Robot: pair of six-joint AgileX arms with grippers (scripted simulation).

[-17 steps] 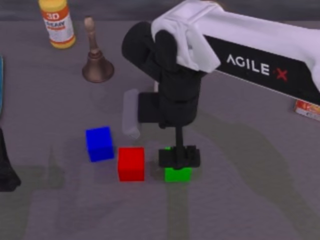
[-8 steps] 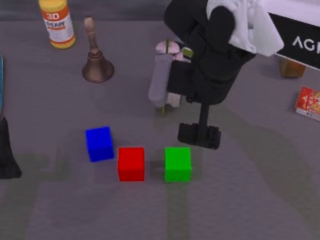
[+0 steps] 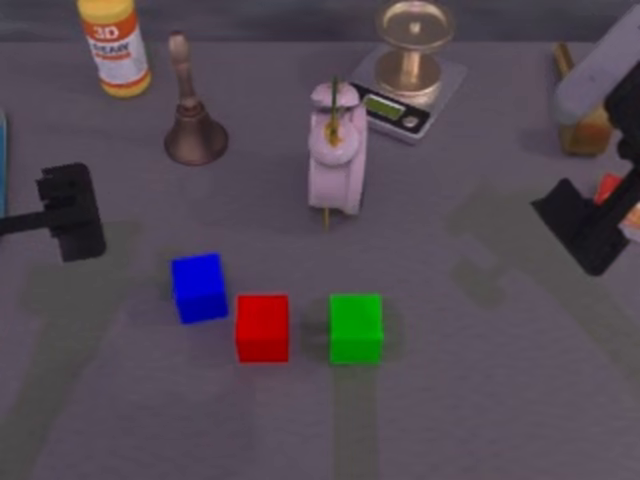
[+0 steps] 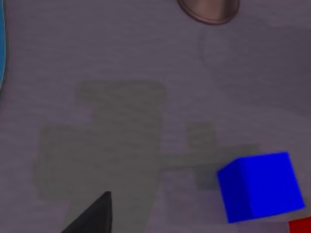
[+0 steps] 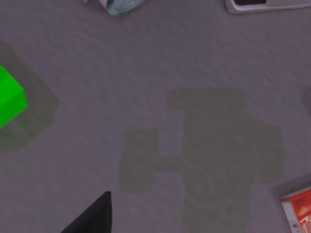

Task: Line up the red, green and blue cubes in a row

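Three cubes sit on the table in the top view: the blue cube [image 3: 199, 287] on the left, the red cube [image 3: 262, 327] just right of it and a little nearer, the green cube [image 3: 356, 328] level with the red one across a small gap. My left gripper [image 3: 70, 212] hovers left of the blue cube [image 4: 260, 187], open and empty; one dark fingertip [image 4: 99, 213] shows. My right gripper [image 3: 590, 228] hangs at the right edge, far from the green cube [image 5: 9, 97], open and empty.
At the back stand an orange-capped bottle [image 3: 115, 45], a brown bell [image 3: 195, 130], a pale alarm clock [image 3: 336, 160] and a scale [image 3: 405, 85] carrying a brass piece. A red-and-white box [image 3: 608, 190] lies partly behind my right gripper. A blue object [image 3: 2, 160] touches the left edge.
My right arm has left the green cube and pulled back to the right edge. My left gripper has moved from the near left corner onto the table, left of the blue cube.
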